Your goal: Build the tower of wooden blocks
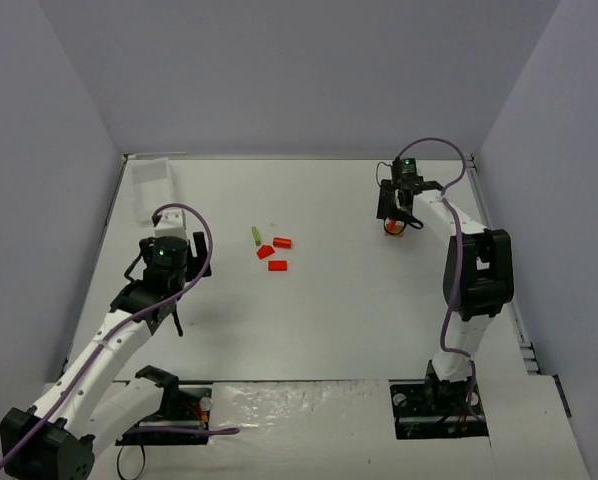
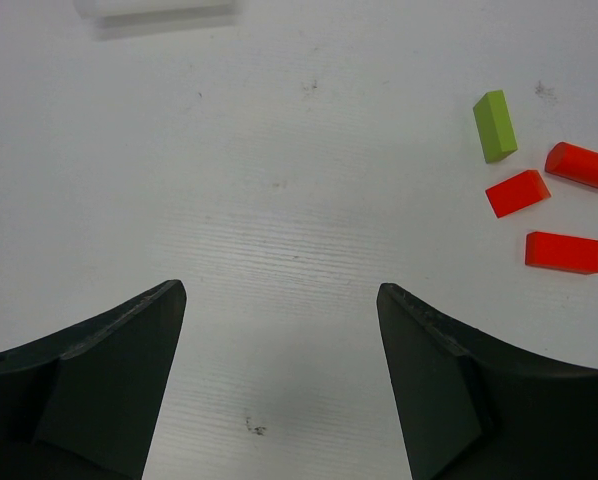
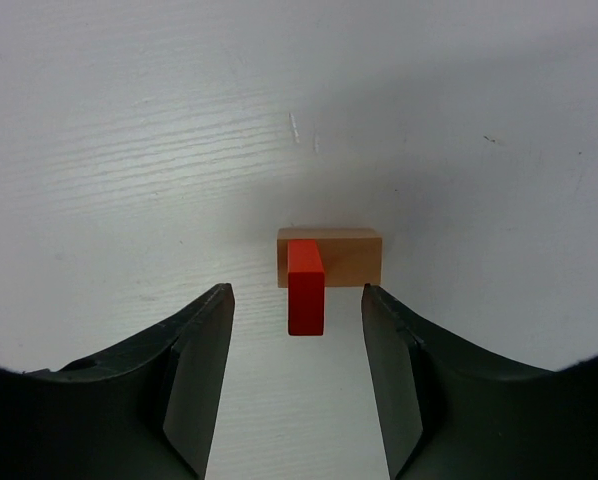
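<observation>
Right pincer (image 3: pixel 296 292) stands part-open astride the young tower and grips nothing, since a strip of table shows between each finger and the red block; left pincer (image 2: pixel 279 290) hangs wide open and empty over bare table on its own side, well apart from the build; the table (image 1: pixel 329 320) is a white, faintly grained sheet, and the clear tray (image 1: pixel 151 185) lies at its far left corner, out of the way; the tower so far sits near the far right of the table, a tan base (image 3: pixel 351 257) lying flat with one red block (image 3: pixel 305 290) that appears to stand on end upon it, toward the base's left half; three loose red pieces (image 2: pixel 562 252) and a green stick (image 2: pixel 495 126) lie close together near the table's middle, none clearly touching another; the step in hand looks like the letting-go of that upright block, and doing it well probably means widening the jaws evenly so that neither finger drags it, then rising straight up until the fingertips are above its top before any sideways travel; a block on end is likely tippy, so a brush from either finger could topple it or shift the base beneath.
</observation>
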`<state>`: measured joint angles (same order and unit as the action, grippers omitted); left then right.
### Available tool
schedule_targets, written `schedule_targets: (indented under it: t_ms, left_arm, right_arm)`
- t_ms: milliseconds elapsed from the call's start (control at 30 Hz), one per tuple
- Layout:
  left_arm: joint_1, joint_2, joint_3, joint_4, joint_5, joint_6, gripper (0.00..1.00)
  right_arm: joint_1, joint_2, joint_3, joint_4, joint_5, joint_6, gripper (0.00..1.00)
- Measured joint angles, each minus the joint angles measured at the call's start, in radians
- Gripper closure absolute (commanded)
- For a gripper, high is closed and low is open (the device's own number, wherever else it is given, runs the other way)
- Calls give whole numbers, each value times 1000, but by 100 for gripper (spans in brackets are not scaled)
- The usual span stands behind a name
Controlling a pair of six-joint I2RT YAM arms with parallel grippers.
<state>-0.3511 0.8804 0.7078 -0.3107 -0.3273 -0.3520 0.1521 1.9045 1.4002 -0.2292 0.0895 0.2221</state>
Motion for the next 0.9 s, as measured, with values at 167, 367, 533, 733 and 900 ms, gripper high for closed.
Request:
schedule_targets:
  t_ms: [167, 367, 533, 733, 900]
  left_arm:
    - [0, 41, 11, 9, 57, -24, 26]
    - [0, 278, 174, 30, 150, -104, 26]
    - [0, 519, 381, 10, 194, -185, 27]
    - [0, 874, 681, -41, 280, -297, 33]
    - [-4, 1045, 800, -130, 339, -354, 38]
  right_arm:
    - [0, -102, 0, -2, 0, -14, 43]
    - [0, -292, 0, -3, 4, -18, 41]
    - [0, -392, -22, 1, 7, -18, 40]
    - [0, -459, -103, -13, -1, -17, 40]
    - [0, -490, -170, -21, -11, -14, 39]
